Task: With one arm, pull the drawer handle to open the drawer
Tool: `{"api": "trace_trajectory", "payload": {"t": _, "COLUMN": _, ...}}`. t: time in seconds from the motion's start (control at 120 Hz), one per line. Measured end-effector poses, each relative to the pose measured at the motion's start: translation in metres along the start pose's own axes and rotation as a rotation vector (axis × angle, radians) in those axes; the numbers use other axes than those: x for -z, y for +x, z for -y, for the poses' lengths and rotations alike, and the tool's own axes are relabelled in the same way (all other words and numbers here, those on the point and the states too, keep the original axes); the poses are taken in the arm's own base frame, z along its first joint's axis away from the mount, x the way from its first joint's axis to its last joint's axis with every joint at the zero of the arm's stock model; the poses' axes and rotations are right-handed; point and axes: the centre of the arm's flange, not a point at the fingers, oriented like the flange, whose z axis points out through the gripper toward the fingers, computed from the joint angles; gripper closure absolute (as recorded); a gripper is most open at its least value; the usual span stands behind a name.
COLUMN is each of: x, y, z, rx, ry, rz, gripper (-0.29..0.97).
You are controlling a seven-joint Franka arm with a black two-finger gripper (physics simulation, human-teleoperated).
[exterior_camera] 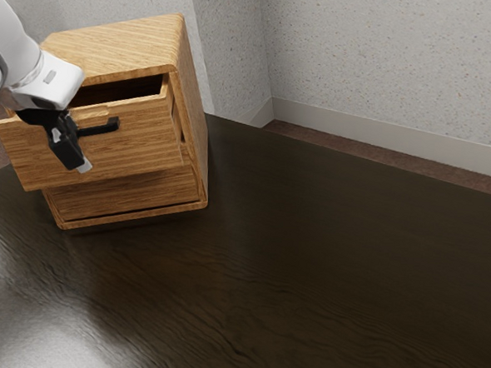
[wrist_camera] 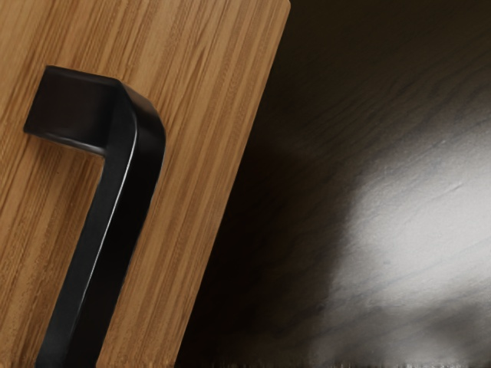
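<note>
While the top drawer (exterior_camera: 127, 147) sits partway out of the cabinet (exterior_camera: 189, 89), with a dark gap showing above its front, the pull is clearly the step in hand. It's open some of the way but not fully, by my read. Its black handle (exterior_camera: 107, 126) runs across the drawer front, and the claw (exterior_camera: 74, 155) is right on it, at the end toward the exterior view's left. Pinching or spread? Can't tell from here, because the black of the claw and the black of the bar merge. Up close in the wrist view, the bar's bent end meets the wood grain and the rest of the bar runs off under the hand.

Next move, as I judge it, is a straight draw along the drawer's own line, away from the cabinet. The hold wants to be square on the bar so it doesn't slip off the end. The cabinet stands free, so too sharp a tug might drag the whole box across the bench (exterior_camera: 323, 272) instead of sliding the drawer.

Where's all this? The cabinet stands near the bench's far edge, toward the corner at the exterior view's left, and the drawer juts out toward that side.

Count it up: one cabinet and two drawers, the open one on top and a lower drawer (exterior_camera: 128, 195) sitting back in the cabinet. Add one handle that I can see, one arm (exterior_camera: 16, 49) and one claw.
</note>
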Motion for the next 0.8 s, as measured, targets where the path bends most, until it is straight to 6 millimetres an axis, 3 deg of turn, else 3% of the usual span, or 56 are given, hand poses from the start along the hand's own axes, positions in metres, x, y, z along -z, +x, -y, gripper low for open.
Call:
{"api": "trace_trajectory", "payload": {"t": 0.15, "x": -0.001, "y": 0.0, "z": 0.001, "rx": 0.009, "ry": 0.008, "rz": -0.022, "gripper": 0.0}}
{"api": "trace_trajectory", "payload": {"t": 0.35, "x": -0.003, "y": 0.029, "z": -0.034, "rx": -0.062, "ry": -0.022, "rz": -0.058, "gripper": -0.02}}
{"api": "trace_trajectory", "payload": {"t": 0.425, "x": 0.024, "y": 0.018, "z": -0.032, "rx": -0.05, "ry": -0.015, "rz": -0.108, "gripper": 0.3}}
{"api": "trace_trajectory", "payload": {"t": 0.55, "x": 0.069, "y": -0.002, "z": -0.025, "rx": -0.033, "ry": 0.003, "rz": -0.169, "gripper": 0.14}}
{"api": "trace_trajectory", "payload": {"t": 0.583, "x": 0.086, "y": 0.016, "z": -0.025, "rx": -0.054, "ry": 0.012, "rz": -0.176, "gripper": 0.12}}
{"api": "trace_trajectory", "payload": {"t": 0.617, "x": 0.119, "y": 0.056, "z": -0.029, "rx": -0.099, "ry": 0.024, "rz": -0.194, "gripper": 0.1}}
{"api": "trace_trajectory", "payload": {"t": 0.65, "x": 0.146, "y": 0.101, "z": -0.055, "rx": -0.187, "ry": 0.003, "rz": -0.226, "gripper": 0.08}}
{"api": "trace_trajectory", "payload": {"t": 0.683, "x": 0.163, "y": 0.13, "z": -0.086, "rx": -0.275, "ry": -0.03, "rz": -0.242, "gripper": 0.07}}
{"api": "trace_trajectory", "payload": {"t": 0.725, "x": 0.171, "y": 0.15, "z": -0.117, "rx": -0.348, "ry": -0.076, "rz": -0.232, "gripper": 0.05}}
{"api": "trace_trajectory", "payload": {"t": 0.8, "x": 0.163, "y": 0.172, "z": -0.162, "rx": -0.406, "ry": -0.136, "rz": -0.157, "gripper": 0.03}}
